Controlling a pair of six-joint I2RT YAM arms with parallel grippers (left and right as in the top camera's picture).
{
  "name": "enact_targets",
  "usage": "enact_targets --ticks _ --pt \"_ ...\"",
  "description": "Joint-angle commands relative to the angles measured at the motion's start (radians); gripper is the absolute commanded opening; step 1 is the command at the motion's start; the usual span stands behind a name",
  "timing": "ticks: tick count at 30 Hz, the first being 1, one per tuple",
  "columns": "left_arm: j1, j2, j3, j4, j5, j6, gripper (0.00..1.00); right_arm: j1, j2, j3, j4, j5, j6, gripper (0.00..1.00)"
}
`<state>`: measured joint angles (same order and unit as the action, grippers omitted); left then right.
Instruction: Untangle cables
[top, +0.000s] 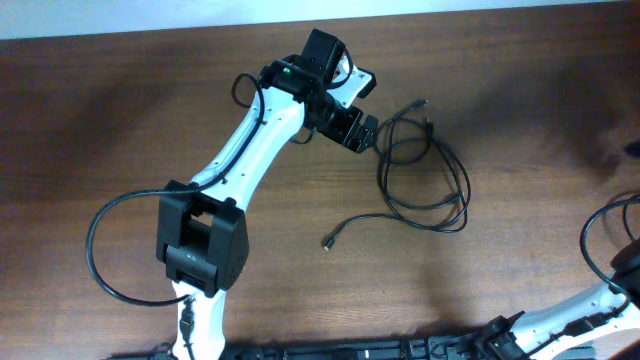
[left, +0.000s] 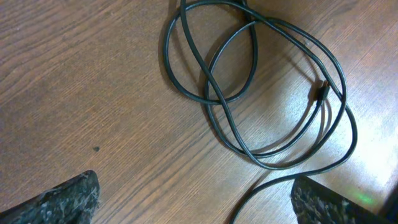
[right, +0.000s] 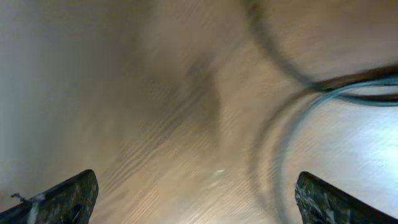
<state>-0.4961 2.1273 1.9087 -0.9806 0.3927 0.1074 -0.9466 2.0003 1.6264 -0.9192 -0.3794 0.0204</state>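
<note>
The cables (top: 381, 172) are thin black cords looped together on the wooden table, right of centre. One loose strand ends in a small plug (top: 327, 243), and another plug end (top: 425, 103) points to the back. My left gripper (top: 362, 132) hovers just left of the tangle's top. In the left wrist view the loops (left: 211, 101) lie ahead of the open, empty fingers (left: 196, 205), with a plug (left: 321, 92) among them and one strand running between the fingertips. My right gripper (right: 196, 202) is open and empty over blurred wood. The right arm (top: 590, 310) lies at the bottom right.
A thick black arm wire (top: 95, 240) loops out left of the left arm's base. Another thick wire (top: 600, 235) curves at the right edge and shows blurred in the right wrist view (right: 273, 50). The table's far edge (top: 150, 25) meets a pale surface.
</note>
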Motion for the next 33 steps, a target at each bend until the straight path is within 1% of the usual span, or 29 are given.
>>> enact_targets --ticks 1,3,5,6,8,10,13,16,20,24,27,29,33 --pt "0.019 -0.018 0.004 -0.006 -0.018 -0.009 0.99 0.004 -0.004 0.018 -0.058 -0.217 -0.215 0.99" --pt "0.022 -0.055 0.004 -0.008 -0.085 -0.009 0.99 0.018 -0.019 0.018 -0.105 -0.215 -0.291 0.99" --pt "0.024 -0.097 0.004 -0.008 -0.158 -0.009 0.99 0.038 -0.041 0.018 -0.137 -0.216 -0.331 0.99" --pt "0.024 -0.144 0.003 -0.008 -0.238 -0.009 0.99 0.067 -0.063 0.018 -0.164 -0.216 -0.367 0.99" --pt "0.024 -0.183 0.004 -0.009 -0.298 -0.009 0.99 0.112 -0.088 0.018 -0.195 -0.215 -0.414 0.99" --pt "0.026 -0.227 0.004 -0.010 -0.342 -0.010 0.99 0.189 -0.111 0.018 -0.223 -0.211 -0.436 0.99" --pt "0.043 -0.260 0.003 -0.010 -0.348 -0.010 0.99 0.295 -0.118 0.018 -0.277 -0.203 -0.471 0.99" --pt "0.090 -0.289 0.003 -0.032 -0.348 -0.017 0.99 0.429 -0.118 0.018 -0.316 -0.151 -0.480 0.99" --pt "0.163 -0.303 0.003 -0.075 -0.349 -0.017 0.99 0.576 -0.118 0.018 -0.317 -0.110 -0.480 0.99" --pt "0.248 -0.303 0.003 -0.121 -0.346 -0.018 0.99 0.740 -0.118 0.018 -0.311 -0.016 -0.480 0.99" --pt "0.285 -0.303 0.003 -0.136 -0.308 -0.017 0.99 0.806 -0.116 0.018 -0.312 0.043 -0.476 0.99" --pt "0.290 -0.303 0.003 -0.145 -0.310 -0.017 0.99 0.841 -0.114 0.018 -0.312 0.063 -0.475 0.99" --pt "0.290 -0.303 0.003 -0.151 -0.311 -0.017 0.99 0.862 -0.114 0.014 -0.313 0.081 -0.450 1.00"
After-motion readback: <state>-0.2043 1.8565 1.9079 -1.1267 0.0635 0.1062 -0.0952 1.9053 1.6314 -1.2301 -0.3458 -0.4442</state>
